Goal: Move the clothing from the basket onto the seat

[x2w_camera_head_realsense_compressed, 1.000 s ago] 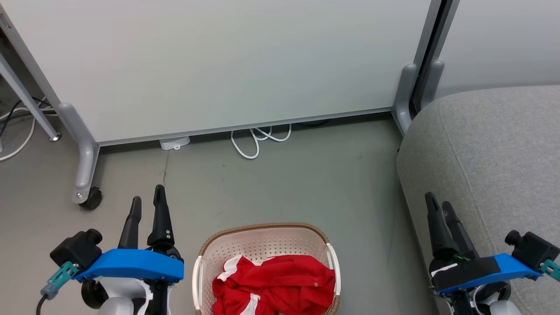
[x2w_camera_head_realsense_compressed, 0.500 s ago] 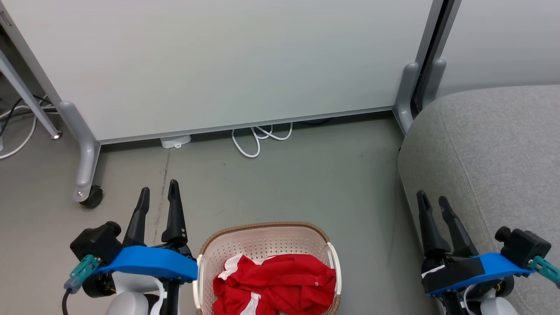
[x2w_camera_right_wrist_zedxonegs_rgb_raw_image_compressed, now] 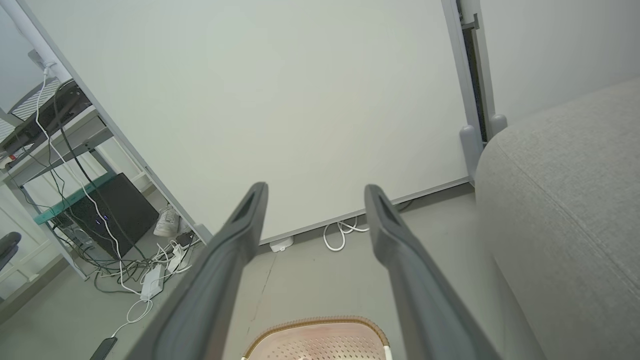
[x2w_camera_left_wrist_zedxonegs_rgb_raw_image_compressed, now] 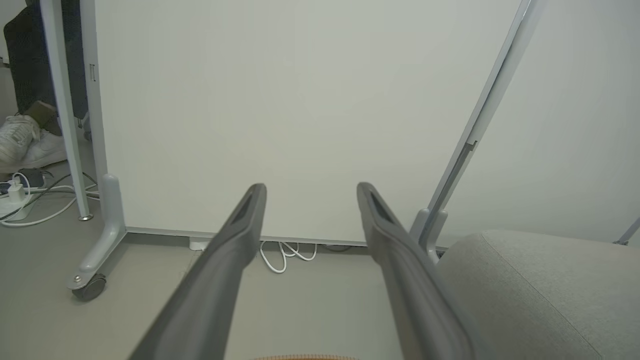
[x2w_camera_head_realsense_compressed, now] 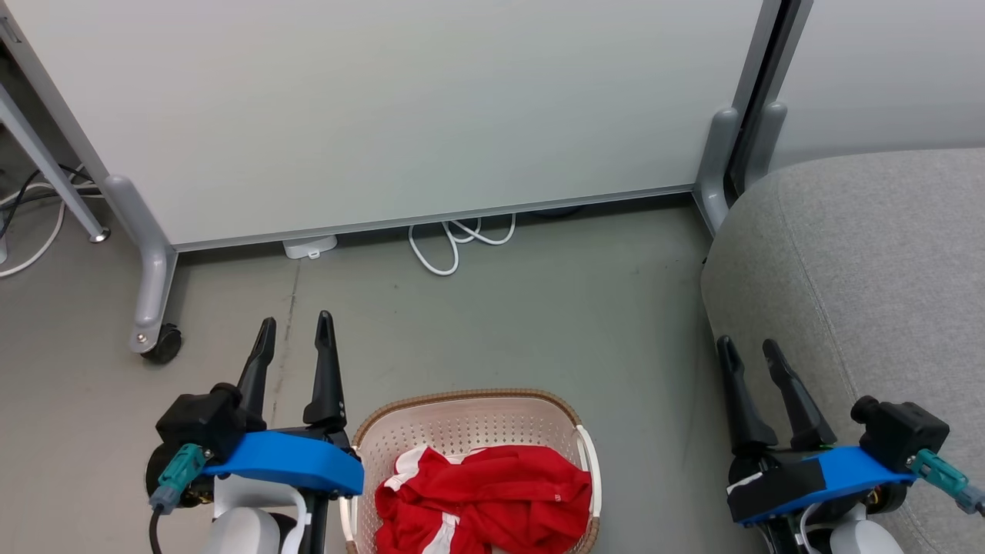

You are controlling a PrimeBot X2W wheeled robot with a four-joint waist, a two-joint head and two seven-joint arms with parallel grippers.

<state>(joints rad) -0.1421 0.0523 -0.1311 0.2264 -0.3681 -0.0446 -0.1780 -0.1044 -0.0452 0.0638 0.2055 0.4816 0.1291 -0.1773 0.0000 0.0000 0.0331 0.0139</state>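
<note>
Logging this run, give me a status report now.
Left gripper open, right gripper open, both empty. Clothing in basket, seat to its right. Nothing between.

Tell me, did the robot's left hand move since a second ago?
Yes. The left gripper slid right, closer to the basket and away from the wheel on the floor.

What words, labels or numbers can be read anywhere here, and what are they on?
No text can be read here.
Small white mark on the red clothing: too small to read.
Small dark mark on the grey post, left wrist view: too blurred to read.
</note>
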